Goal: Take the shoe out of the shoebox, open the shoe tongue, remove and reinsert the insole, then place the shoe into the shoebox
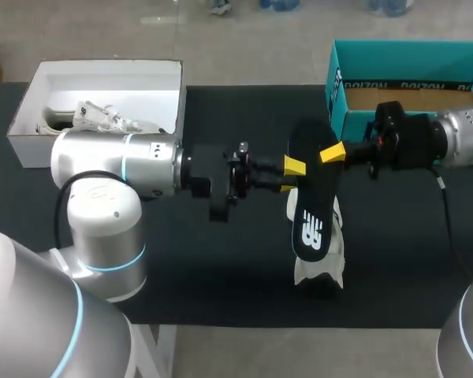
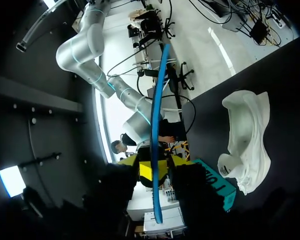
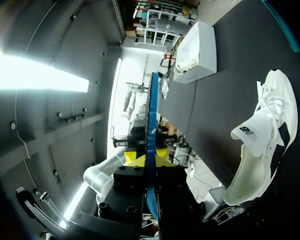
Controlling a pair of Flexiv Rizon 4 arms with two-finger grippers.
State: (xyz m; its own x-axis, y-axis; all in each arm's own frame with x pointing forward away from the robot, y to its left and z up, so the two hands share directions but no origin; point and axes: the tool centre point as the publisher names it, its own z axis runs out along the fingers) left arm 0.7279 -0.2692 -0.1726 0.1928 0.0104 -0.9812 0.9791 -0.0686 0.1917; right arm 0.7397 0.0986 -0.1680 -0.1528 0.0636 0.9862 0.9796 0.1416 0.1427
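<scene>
Now, at the far left sits a white box [image 1: 102,79] with what looks like another white shoe [image 1: 94,118] in it, well apart from the work. The left arm comes in across the black tabletop [image 1: 221,260], and the left gripper [image 1: 292,176] has its yellow tips pinched narrowly on the black insole [image 1: 310,201], one on each face, near the upper end. The insole hangs in the air, clear of the table, with the white shoe [image 1: 319,270] standing upright below it, tongue pulled open. From the other side the right gripper [image 1: 329,154] closes on the same end of the insole, its fingers also nearly together, just across from the left tips. Behind it stands the teal shoebox [image 1: 410,59], open, with nothing of the shoe inside.

I judge the insole is out and due to go back in. The risk is the shared grip: if either arm moves while both clamp (they hold almost the same spot), the thin insole could buckle or tear free. Released badly, it may drop beside the shoe rather than into the opening, and the upright shoe could slide when the insole is pushed in.
</scene>
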